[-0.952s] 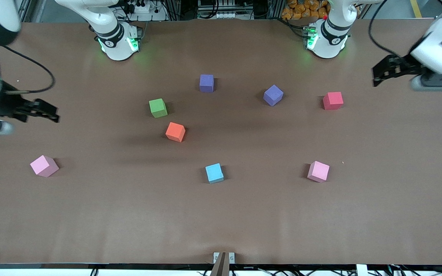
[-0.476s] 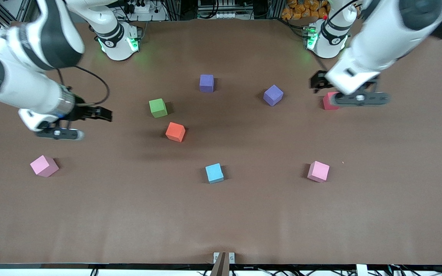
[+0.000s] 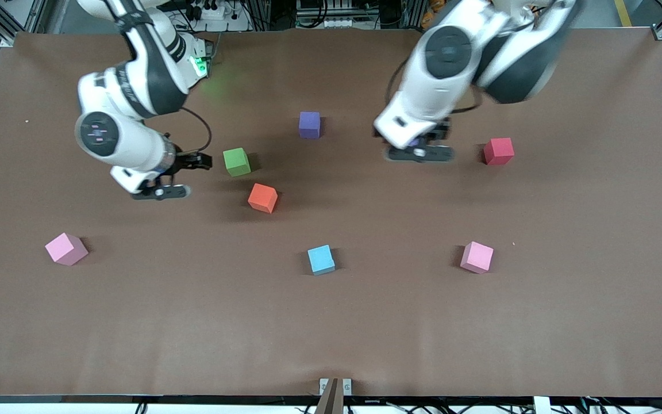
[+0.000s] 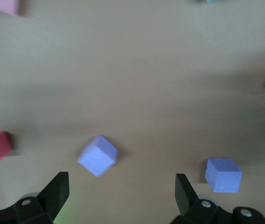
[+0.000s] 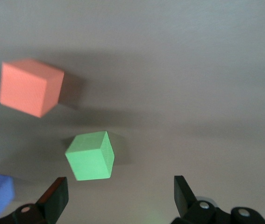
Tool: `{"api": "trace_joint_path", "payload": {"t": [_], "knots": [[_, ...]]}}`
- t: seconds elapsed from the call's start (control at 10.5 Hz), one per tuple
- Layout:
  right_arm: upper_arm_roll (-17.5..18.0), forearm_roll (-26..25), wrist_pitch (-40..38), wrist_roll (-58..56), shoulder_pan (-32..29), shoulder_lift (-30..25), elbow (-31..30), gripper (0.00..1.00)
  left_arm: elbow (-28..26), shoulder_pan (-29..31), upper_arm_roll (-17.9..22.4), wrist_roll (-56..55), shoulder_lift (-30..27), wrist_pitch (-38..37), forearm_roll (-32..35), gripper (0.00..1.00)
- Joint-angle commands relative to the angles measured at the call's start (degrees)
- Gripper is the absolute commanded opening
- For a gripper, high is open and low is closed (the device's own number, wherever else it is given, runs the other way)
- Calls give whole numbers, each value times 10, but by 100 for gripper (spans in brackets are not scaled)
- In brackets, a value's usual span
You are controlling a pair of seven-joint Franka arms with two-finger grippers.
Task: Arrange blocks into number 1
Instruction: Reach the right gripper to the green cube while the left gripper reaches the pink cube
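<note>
we've got both arms out over the table (image 3: 331,322) and nothing in hand. our left gripper (image 4: 122,193) hangs with its jaws spread wide over one purple block (image 4: 97,155), which the arm covers in the front view; the other purple block (image 3: 310,125) sits toward the right arm's end from it. our right gripper (image 5: 119,196) has its jaws apart too, empty, just beside the green block (image 3: 236,161).

the blocks lie scattered, none touching, so no figure 1 yet. the orange block (image 3: 262,198) sits a bit nearer the front camera than the green one. the light blue block (image 3: 321,259) is nearer still, about mid-table. the red block (image 3: 498,151) is toward the left arm's end, one pink block (image 3: 476,256) is nearer the camera than it, and the second pink block (image 3: 65,249) is well off toward the right arm's end.

these look like matte foam cubes, so we reckon light, a little squashy and grippy, not fragile. we'd take each across two opposite flat faces, low on the sides. the purple one under our left gripper sits turned corner-on, so we'd judge the wrist wants rotating to meet its faces square.
</note>
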Motion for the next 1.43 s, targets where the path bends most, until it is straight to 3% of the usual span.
{"api": "trace_joint_path", "payload": {"t": [0.0, 0.19, 0.29, 0.48, 0.67, 0.76, 0.95, 1.33], "knots": [[-6, 6, 37, -65, 7, -13, -53, 100, -30, -40, 2, -62, 33, 36, 32, 100], [-4, 7, 51, -64, 19, 12, -59, 100, -75, -32, 2, -84, 40, 36, 33, 100], [-4, 9, 76, -63, 20, 16, -73, 100, -109, -30, 4, -145, 34, 41, 37, 100], [-3, 60, 94, -64, 28, 32, -79, 100, -148, 3, 2, -210, 28, 58, 59, 100], [-3, 93, 124, -64, 45, 52, -84, 100, -247, 36, 3, -210, -20, 152, 59, 100], [-2, 93, 139, -64, 55, 61, -87, 100, -248, 68, 5, -198, -21, 167, 73, 100], [0, 93, 144, -64, 56, 67, -89, 100, -201, 157, 5, -138, 12, 169, 161, 100], [4, 93, 144, -63, 65, 69, -89, 100, -109, 264, 7, 100, 109, 198, 171, 100]]}}
